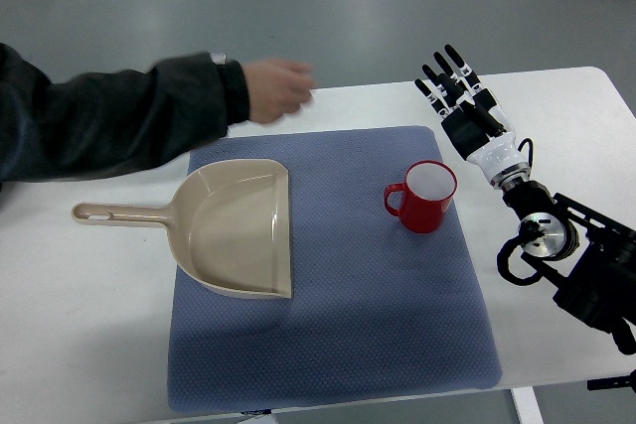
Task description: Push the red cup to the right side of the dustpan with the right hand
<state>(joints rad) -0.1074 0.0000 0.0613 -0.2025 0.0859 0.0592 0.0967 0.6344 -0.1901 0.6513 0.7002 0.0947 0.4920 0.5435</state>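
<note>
Top view: a red cup (424,197) is seen upright on a blue mat (338,345), at about 3 o'clock from a beige dustpan (238,230) and clearly apart from it. The cup's handle points toward 9 o'clock, that is, toward the dustpan's open edge. The cup interior appears empty.

The right hand (465,96) is held at about 1 o'clock from the cup, over the white table (89,345) just beyond the mat's far right corner. Its fingers (444,71) are extended and spread; nothing is held, and the cup is not touched. The left arm is not in view.

A person's hand (278,89), on a dark sleeve (109,126), is seen at about 12 o'clock from the dustpan, blurred and not touching anything.

Handling, as judged: the cup is taken to be rigid, light plastic or enamel, with a smooth wall. Being light and tall relative to its base, it may tip if pushed near the rim, and the textured mat may add drag. Contact low on the body wall is advised, on the side opposite the intended travel, avoiding the handle so that the cup is not spun.
</note>
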